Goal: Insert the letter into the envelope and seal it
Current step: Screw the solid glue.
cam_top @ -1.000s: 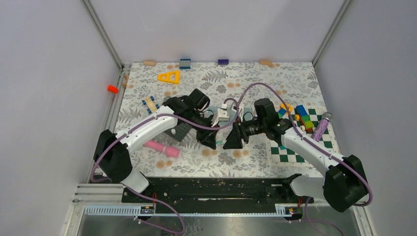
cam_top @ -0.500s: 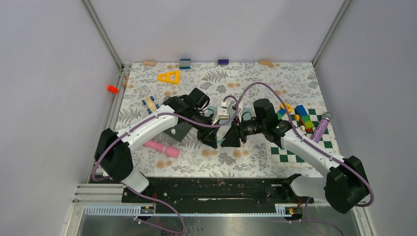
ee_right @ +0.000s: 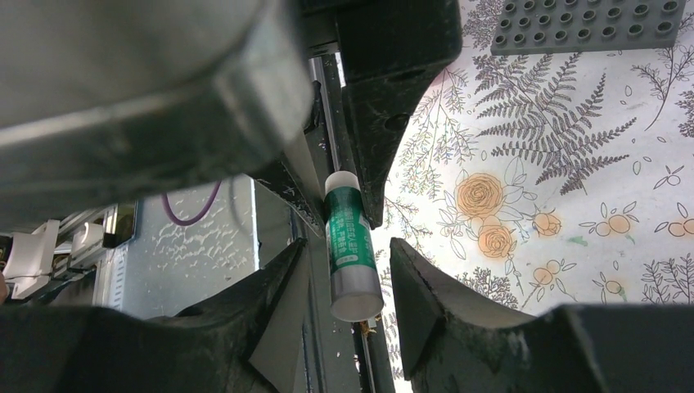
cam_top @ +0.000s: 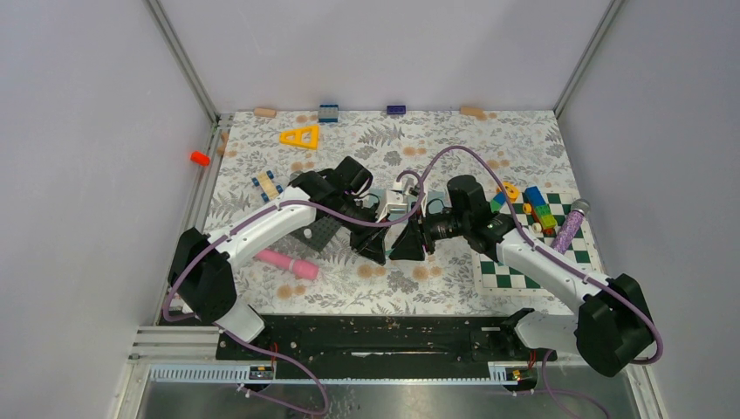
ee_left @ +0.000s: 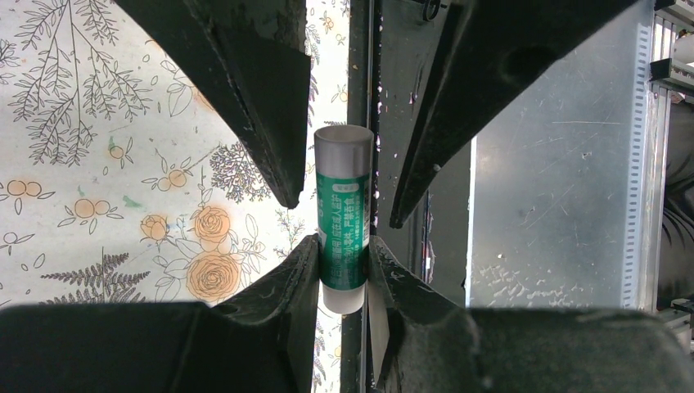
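My left gripper (ee_left: 344, 255) is shut on a green glue stick (ee_left: 344, 219) near its white bottom end and holds it in the air above the table. The stick's grey cap end (ee_right: 357, 288) lies between the fingers of my right gripper (ee_right: 347, 266), which is open, with a gap on each side of the stick. From above, the left gripper (cam_top: 372, 243) and the right gripper (cam_top: 407, 244) meet tip to tip at the table's middle. A teal-grey bit of the envelope (cam_top: 376, 194) shows behind the wrists. The letter is hidden.
A dark grey studded mat (cam_top: 321, 231) lies under the left arm, with a pink cylinder (cam_top: 288, 264) nearer the front. A checkered board (cam_top: 534, 262) with coloured blocks (cam_top: 541, 211) and a purple tube (cam_top: 572, 227) is at the right. A yellow triangle (cam_top: 299, 136) lies at the back.
The right gripper has moved left toward the left gripper and its fingers have narrowed around the stick's cap end. The left gripper has kept its hold and place.
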### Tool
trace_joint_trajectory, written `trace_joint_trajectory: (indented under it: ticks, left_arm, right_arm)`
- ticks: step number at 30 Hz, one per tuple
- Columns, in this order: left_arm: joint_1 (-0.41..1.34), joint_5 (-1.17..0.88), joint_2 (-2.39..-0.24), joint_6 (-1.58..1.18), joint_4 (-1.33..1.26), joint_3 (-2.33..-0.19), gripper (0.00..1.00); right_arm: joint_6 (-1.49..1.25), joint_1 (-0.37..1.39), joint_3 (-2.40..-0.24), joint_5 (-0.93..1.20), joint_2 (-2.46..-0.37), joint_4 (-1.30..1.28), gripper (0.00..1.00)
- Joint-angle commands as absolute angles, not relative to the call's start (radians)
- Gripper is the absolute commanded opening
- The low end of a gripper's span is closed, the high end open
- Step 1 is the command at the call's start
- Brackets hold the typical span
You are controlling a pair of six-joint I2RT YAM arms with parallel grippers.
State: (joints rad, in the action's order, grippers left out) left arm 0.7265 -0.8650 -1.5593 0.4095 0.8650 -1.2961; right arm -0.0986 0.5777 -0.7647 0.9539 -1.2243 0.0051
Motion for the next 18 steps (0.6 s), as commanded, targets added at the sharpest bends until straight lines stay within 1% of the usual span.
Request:
trace_joint_trajectory:
  ticks: [1,6,9,11,15,18]
  left_arm:
    - [0.727,-0.897,-1.541,0.408,0.82,-1.313,0.1]
    - [0.726,-0.9,-1.538,0.406,0.819,-1.313,0.1]
    - [0.724,-0.902,-1.536,0.406,0.819,-1.313,0.1]
    - [0.723,-0.902,-1.536,0.407,0.819,-1.312,0.1]
    - [0.722,-0.904,-1.533,0.405,0.82,-1.315,0.1]
    - [0.721,-0.904,-1.531,0.405,0.819,-1.313,0.1]
  right_arm:
    - [-0.083,0.598,-0.773,0.976,-1.234,0.008,0.49]
    - [-0.08,0.602,-0.777,0.974,-1.238,0.006,0.5]
    - [-0.077,0.604,-0.777,0.972,-1.239,0.006,0.54]
    - [-0.073,0.604,-0.779,0.97,-1.241,0.006,0.54]
    - [-0.065,0.606,-0.782,0.973,-1.244,-0.03,0.48]
    - [-0.064,0.606,-0.787,0.986,-1.249,-0.037,0.36]
